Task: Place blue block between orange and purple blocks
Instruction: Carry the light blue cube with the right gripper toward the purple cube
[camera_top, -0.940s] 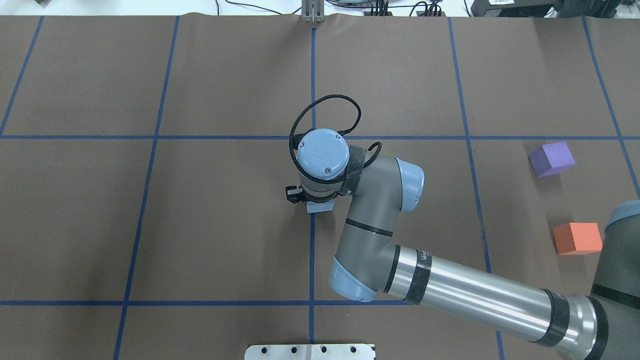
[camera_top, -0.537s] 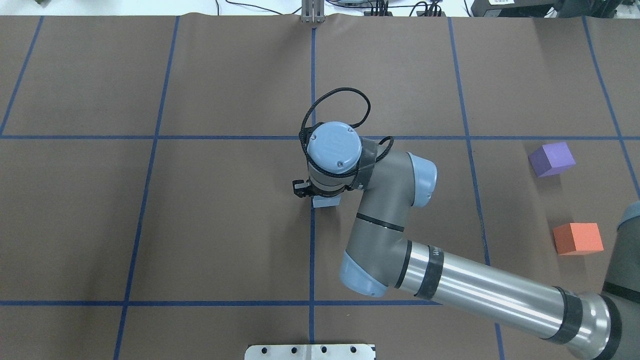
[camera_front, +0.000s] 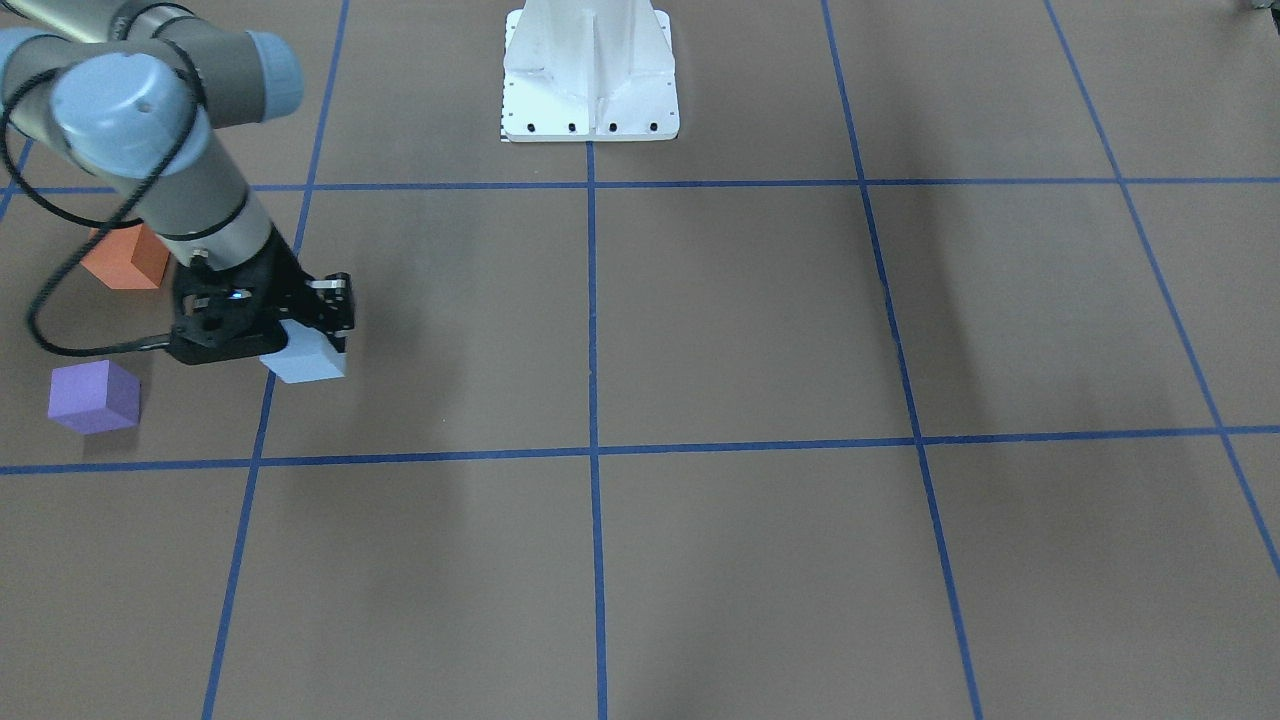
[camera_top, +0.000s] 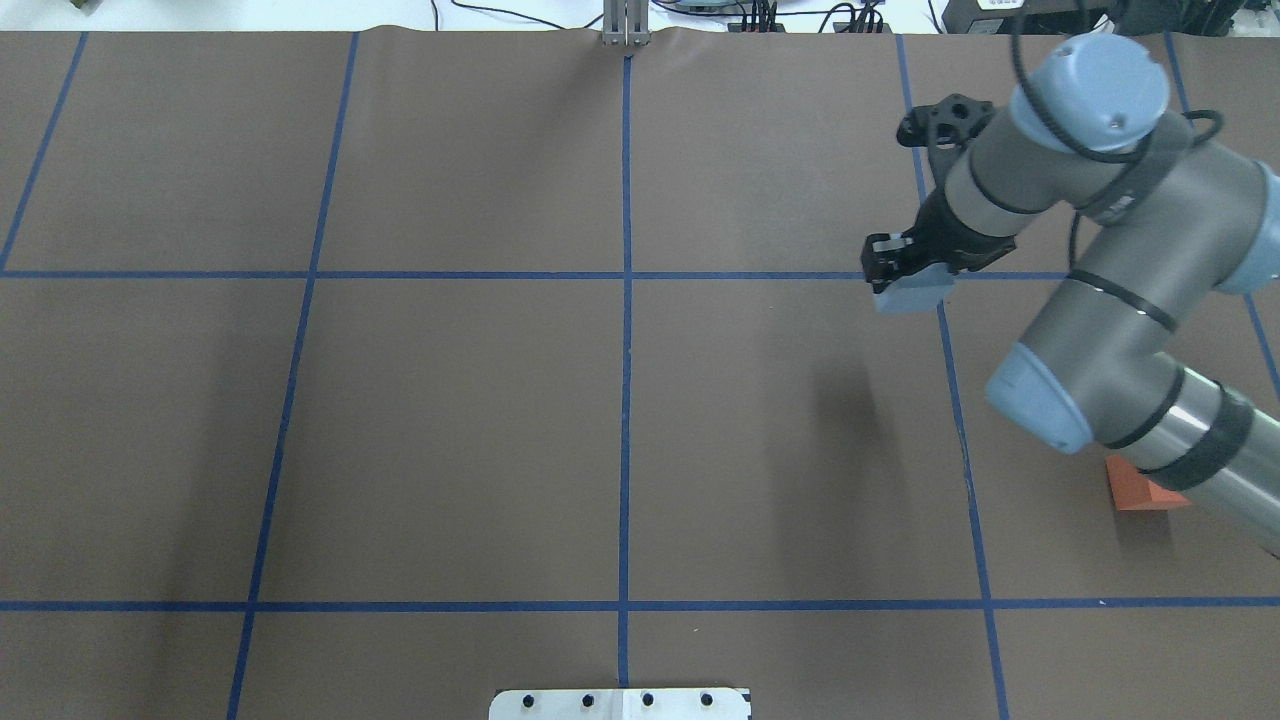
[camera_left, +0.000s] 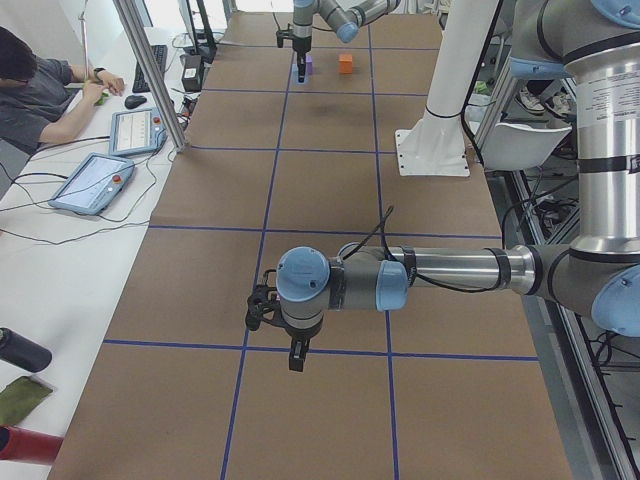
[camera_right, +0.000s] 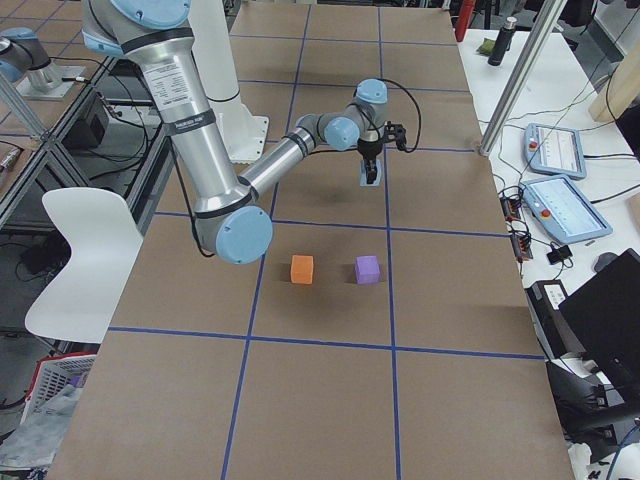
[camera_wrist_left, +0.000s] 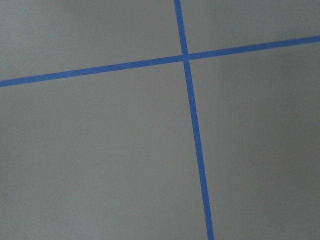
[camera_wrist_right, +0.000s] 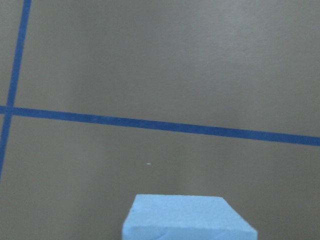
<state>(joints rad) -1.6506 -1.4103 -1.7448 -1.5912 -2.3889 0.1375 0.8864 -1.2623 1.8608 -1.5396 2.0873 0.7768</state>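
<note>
My right gripper (camera_top: 905, 283) is shut on the light blue block (camera_top: 914, 294) and holds it above the table, as the front view (camera_front: 300, 345) shows. The block fills the bottom of the right wrist view (camera_wrist_right: 187, 220). The orange block (camera_front: 125, 258) and the purple block (camera_front: 93, 397) sit apart on the table, with the blue block (camera_front: 305, 362) off to one side of the gap. In the overhead view the arm hides the purple block and half of the orange block (camera_top: 1132, 490). My left gripper (camera_left: 295, 355) hangs over bare table far away; I cannot tell whether it is open.
The brown table carries a grid of blue tape lines (camera_top: 626, 300). The white robot base plate (camera_front: 590, 80) stands at the robot's edge. An operator (camera_left: 40, 90) and tablets (camera_left: 95, 182) sit beside the table's far side.
My right arm has swung from the table's centre to the right and farther out, carrying the blue block higher. It now covers the purple block in the overhead view.
</note>
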